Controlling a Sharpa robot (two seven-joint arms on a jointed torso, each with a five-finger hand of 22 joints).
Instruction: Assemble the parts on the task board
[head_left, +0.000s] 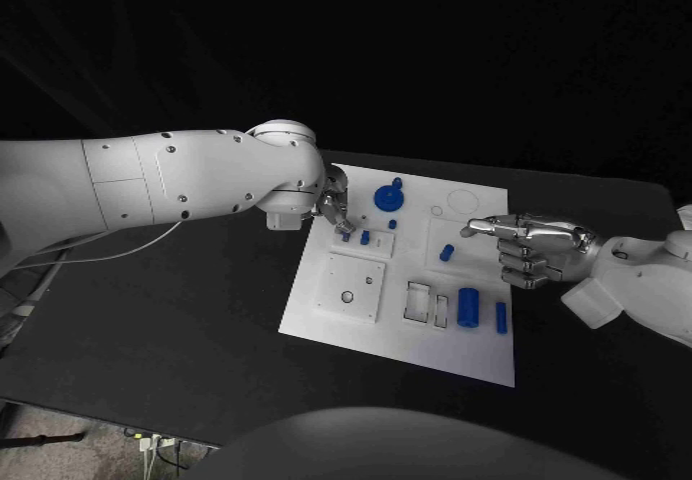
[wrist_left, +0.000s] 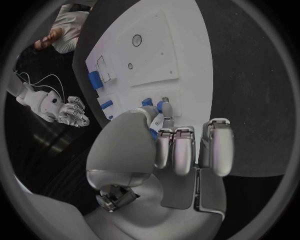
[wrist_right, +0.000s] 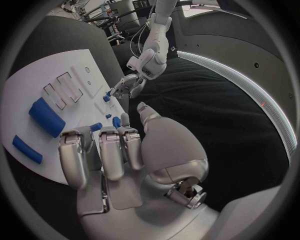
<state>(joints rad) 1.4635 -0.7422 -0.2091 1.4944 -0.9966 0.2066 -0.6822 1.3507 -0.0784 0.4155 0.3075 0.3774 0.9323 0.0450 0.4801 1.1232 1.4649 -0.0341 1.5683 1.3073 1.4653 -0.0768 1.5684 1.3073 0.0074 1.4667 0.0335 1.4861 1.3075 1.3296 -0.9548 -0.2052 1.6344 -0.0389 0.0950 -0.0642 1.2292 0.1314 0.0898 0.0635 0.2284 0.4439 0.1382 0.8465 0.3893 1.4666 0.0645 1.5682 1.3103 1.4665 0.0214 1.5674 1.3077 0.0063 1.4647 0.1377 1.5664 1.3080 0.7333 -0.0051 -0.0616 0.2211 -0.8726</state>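
Note:
The white task board (head_left: 433, 345) lies mid-table, also seen in the left wrist view (wrist_left: 156, 50) and the right wrist view (wrist_right: 37, 75). My left hand (head_left: 332, 205) (wrist_left: 169, 145) (wrist_right: 129, 84) reaches down at the board's left edge, thumb and a finger pinching a small blue part (head_left: 346, 236) (wrist_left: 164, 106); its other fingers are curled. Another small blue peg (head_left: 365, 238) stands beside it. My right hand (head_left: 531, 248) (wrist_right: 125, 150) (wrist_left: 70, 111) hovers over the board's right side with fingers curled in and nothing in them. A blue disc (head_left: 388, 196), a cylinder (head_left: 467, 306) (wrist_right: 47, 113) and a bar (head_left: 500, 317) (wrist_right: 27, 149) lie on the board.
A small blue piece (head_left: 447, 253) sits just left of my right hand. A square plate (head_left: 353, 286) and two rectangular cut-outs (head_left: 418, 302) occupy the board's near half. Black table (head_left: 173, 340) surrounds the board; cables (head_left: 43, 290) hang off its left edge.

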